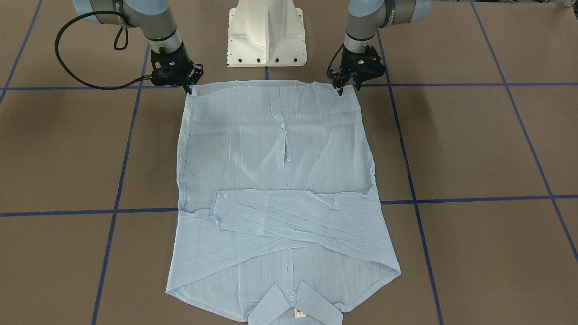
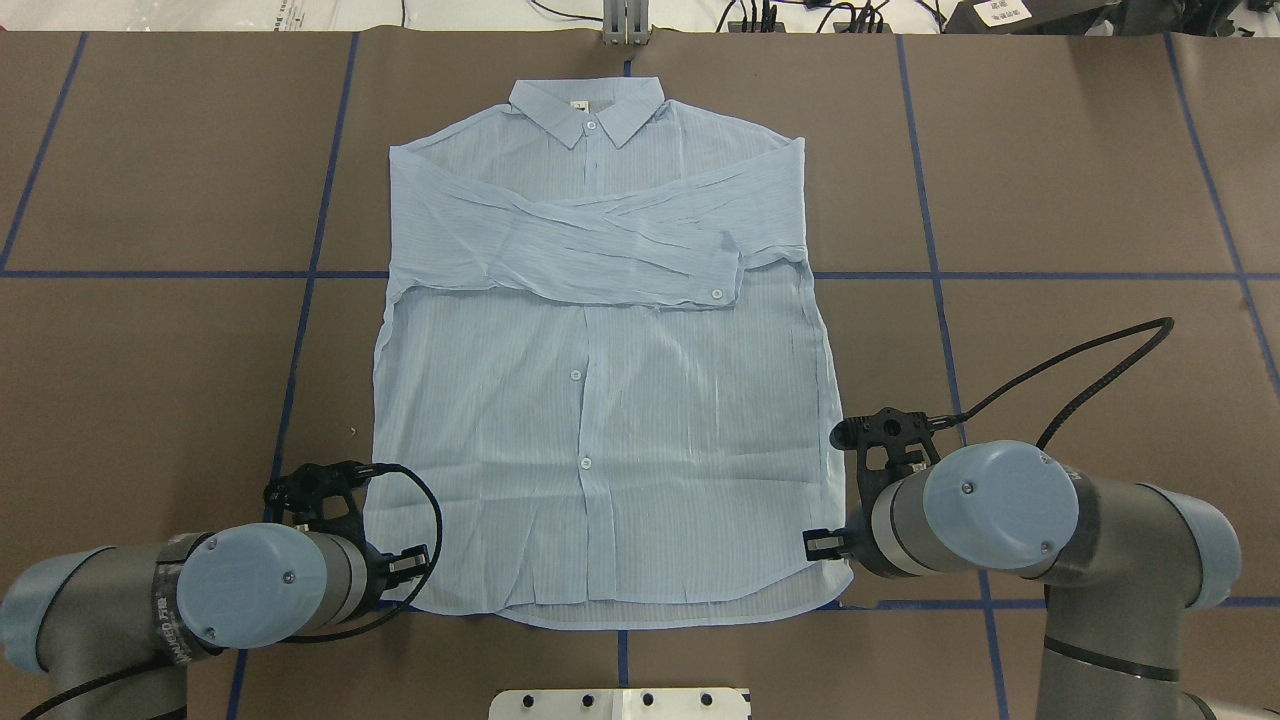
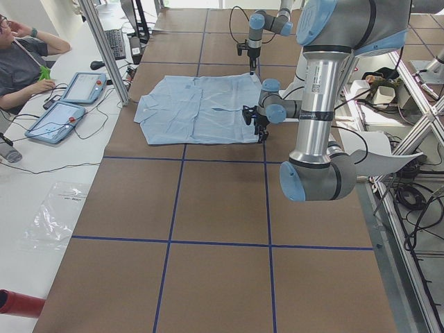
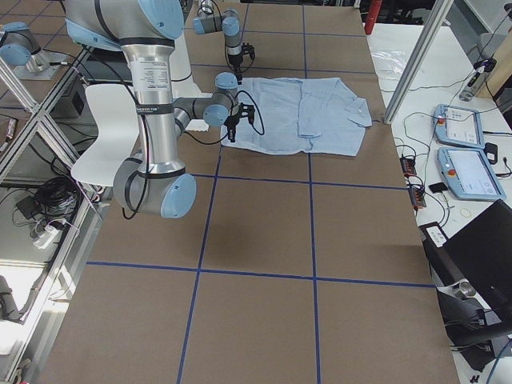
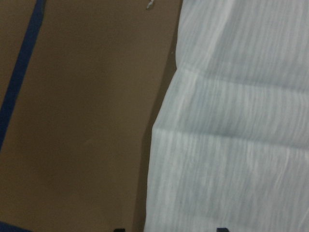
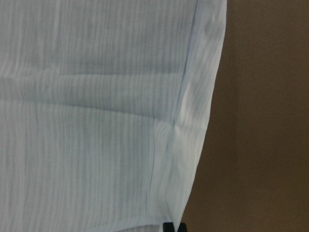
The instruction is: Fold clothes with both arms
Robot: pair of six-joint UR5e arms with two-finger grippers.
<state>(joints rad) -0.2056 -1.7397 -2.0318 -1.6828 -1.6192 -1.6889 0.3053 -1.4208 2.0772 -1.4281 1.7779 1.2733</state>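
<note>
A brown counter point(image 1: 474, 149) marked into large squares by blue tape lines point(image 1: 451, 198) fills the workspace, with a white pedestal point(image 1: 266, 36) at its robot side. The light blue striped shirt point(image 2: 600, 440) lies flat on the middle of the counter, buttoned front up. Its collar point(image 2: 585, 105) points away from the robot and its hem point(image 2: 620, 605) lies nearest the pedestal. Both sleeves are folded in and crossed over the chest, and the upper one ends in a buttoned cuff point(image 2: 715, 280) near the shirt's right side.

The left arm point(image 2: 200, 590) and the right arm point(image 2: 1000, 510) each reach down to a hem corner. The left end effector point(image 1: 348, 88) is released. Its wrist view shows the two fingertips point(image 5: 222, 229) spread apart, with the shirt's side edge lying between them. Whether they touch the cloth cannot be told. The right end effector point(image 1: 189, 85) is clenched, its tips pinched together right at the shirt's hem corner and seemingly gripping the fabric there.

On the white side table point(image 3: 28, 187) along the far edge lies a flat, clear plastic bag point(image 3: 59, 215); what it holds cannot be made out. Two touch-screen pendants point(image 3: 83, 87) rest there too, in front of a seated person point(image 3: 21, 66)
</note>
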